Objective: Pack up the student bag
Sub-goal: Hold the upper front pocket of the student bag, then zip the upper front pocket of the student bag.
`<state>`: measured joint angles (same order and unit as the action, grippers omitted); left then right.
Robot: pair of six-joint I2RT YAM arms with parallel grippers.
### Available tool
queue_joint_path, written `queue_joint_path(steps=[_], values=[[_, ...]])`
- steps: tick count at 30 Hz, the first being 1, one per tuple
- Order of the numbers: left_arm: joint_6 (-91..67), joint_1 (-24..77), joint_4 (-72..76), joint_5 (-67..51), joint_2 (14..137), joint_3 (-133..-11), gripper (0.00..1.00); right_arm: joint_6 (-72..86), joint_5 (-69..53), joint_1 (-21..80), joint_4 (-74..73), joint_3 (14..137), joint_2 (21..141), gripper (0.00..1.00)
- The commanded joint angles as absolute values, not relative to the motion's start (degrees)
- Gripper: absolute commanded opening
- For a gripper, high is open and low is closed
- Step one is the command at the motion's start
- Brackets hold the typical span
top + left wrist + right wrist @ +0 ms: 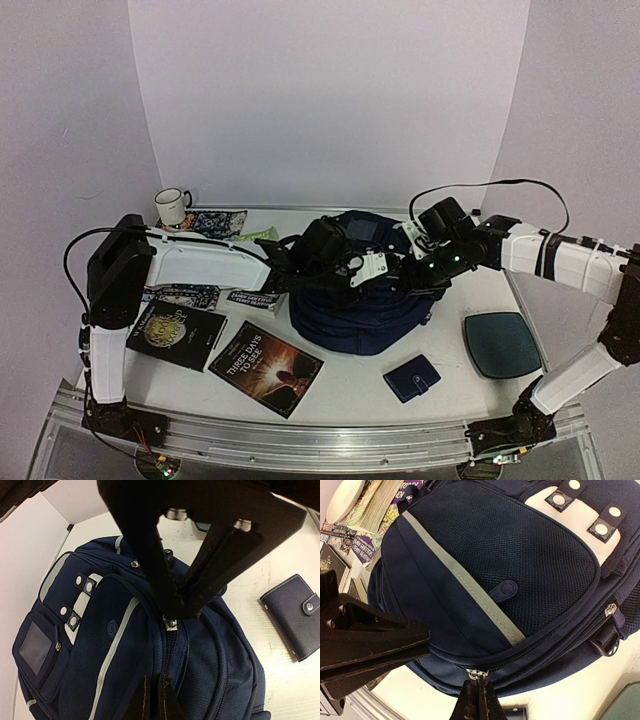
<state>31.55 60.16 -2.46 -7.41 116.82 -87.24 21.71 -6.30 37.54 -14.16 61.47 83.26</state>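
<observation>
**Robotics laboratory test cell.** We identify the setting by a white table point(350, 385) edged at six o'clock with an aluminium rail point(300, 440), onto which two white-and-black arms are bolted: the left arm point(200, 264) at eight o'clock, the right arm point(565, 262) at four o'clock. Plain pale panels point(330, 100) enclose the table from nine through twelve to three o'clock. We also note laid-out props: the student bag point(350, 325) at centre, books point(265, 368), a mug point(172, 206) at eleven o'clock.
</observation>
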Motion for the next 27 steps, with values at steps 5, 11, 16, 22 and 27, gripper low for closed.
queue_joint_path(steps=[5, 11, 16, 22, 27], values=[[32.1, 60.7, 0.2, -6.8, 115.4, -86.5, 0.00, 18.8, 0.6, 37.9, -16.5, 63.8, 82.2, 0.00], [32.8, 60.7, 3.4, -5.8, 111.2, -80.6, 0.00, 15.4, 10.0, 34.7, -19.8, 63.6, 83.0, 0.00], [32.5, 60.7, 4.5, -5.6, 109.4, -77.8, 0.00, 14.9, 13.9, 31.5, -19.9, 63.3, 86.4, 0.00], [30.5, 60.7, 5.9, -6.8, 108.8, -77.2, 0.00, 14.2, 5.5, 30.7, -17.1, 64.8, 89.6, 0.00], [28.1, 60.5, 6.6, -1.9, 110.3, -79.8, 0.00, 12.9, 1.1, 30.7, -14.6, 63.4, 87.8, 0.15]])
